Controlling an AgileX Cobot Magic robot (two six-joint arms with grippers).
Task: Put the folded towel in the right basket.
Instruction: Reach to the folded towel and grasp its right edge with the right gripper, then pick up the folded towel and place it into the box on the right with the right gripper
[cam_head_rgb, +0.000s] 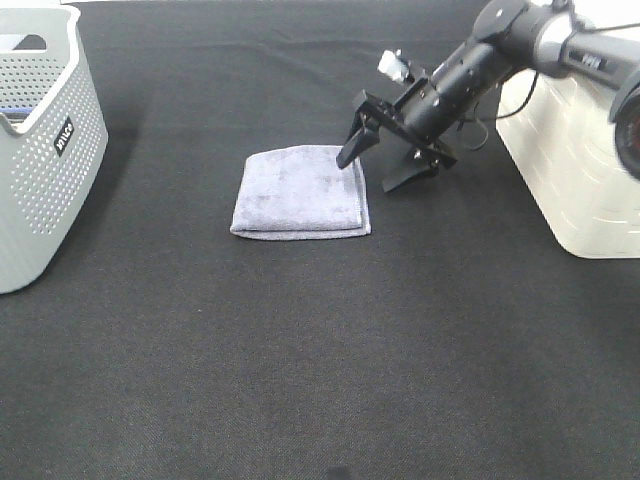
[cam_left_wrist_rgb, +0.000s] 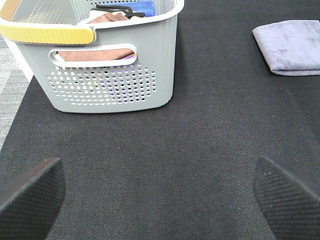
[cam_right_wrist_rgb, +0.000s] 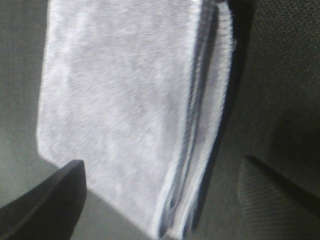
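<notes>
The folded grey-lavender towel (cam_head_rgb: 300, 192) lies flat on the black cloth at the middle of the table. It also shows in the left wrist view (cam_left_wrist_rgb: 291, 46) and fills the right wrist view (cam_right_wrist_rgb: 135, 110). My right gripper (cam_head_rgb: 372, 168) is open, low at the towel's right edge, with one finger (cam_head_rgb: 352, 150) over the towel's far right corner and the other (cam_head_rgb: 405, 175) over the cloth beside it. The right basket (cam_head_rgb: 575, 160), white, stands at the right edge behind the right arm. My left gripper (cam_left_wrist_rgb: 160, 192) is open and empty, away from the towel.
A grey perforated basket (cam_head_rgb: 45, 150) stands at the far left; in the left wrist view (cam_left_wrist_rgb: 105, 65) it holds brown and blue cloths. The black tablecloth (cam_head_rgb: 320, 350) covers the table.
</notes>
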